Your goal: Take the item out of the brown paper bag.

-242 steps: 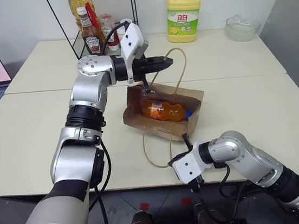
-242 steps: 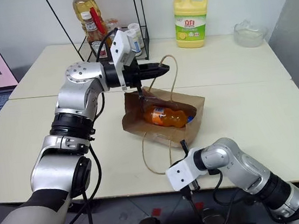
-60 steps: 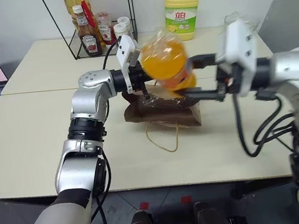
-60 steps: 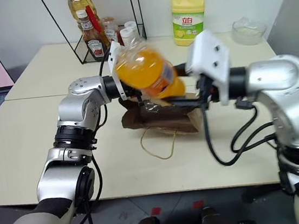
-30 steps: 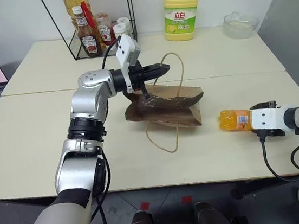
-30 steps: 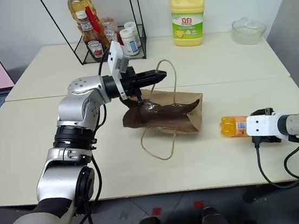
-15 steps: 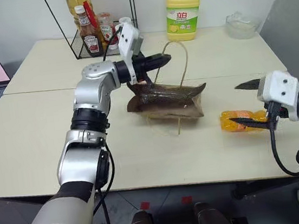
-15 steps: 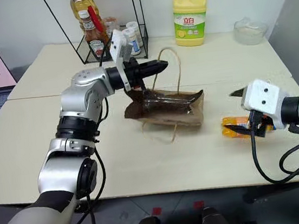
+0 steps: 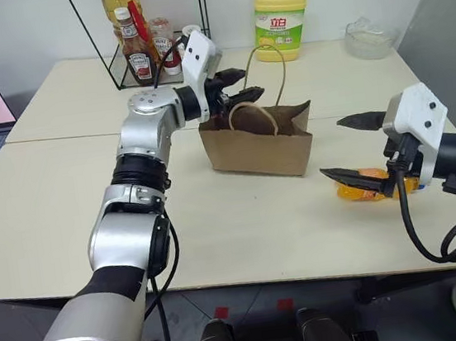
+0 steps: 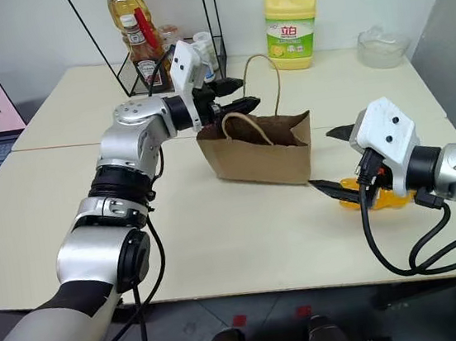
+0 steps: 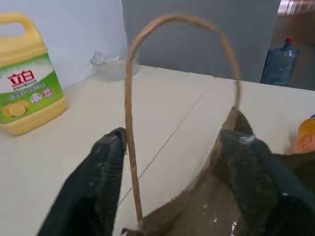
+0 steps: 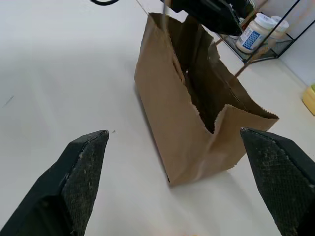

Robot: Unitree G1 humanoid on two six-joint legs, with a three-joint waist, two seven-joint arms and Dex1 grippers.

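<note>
The item (image 9: pixel 369 184) lies on the tabletop (image 9: pixel 68 223), out of the brown paper bag (image 9: pixel 258 143) standing upright beside it. Right tool (image 9: pixel 350 149) hovers wide open over it; left tool (image 9: pixel 244 85) is parted at the bag's rim, gripping nothing. Job looks essentially done.

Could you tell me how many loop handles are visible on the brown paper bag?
2: one handle arches high above the bag's far edge; the other handle droops over the bag's opening.

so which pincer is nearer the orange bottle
Right. The right pincer hangs open just over the orange bottle on the table; the left pincer is open at the brown paper bag top.
</note>
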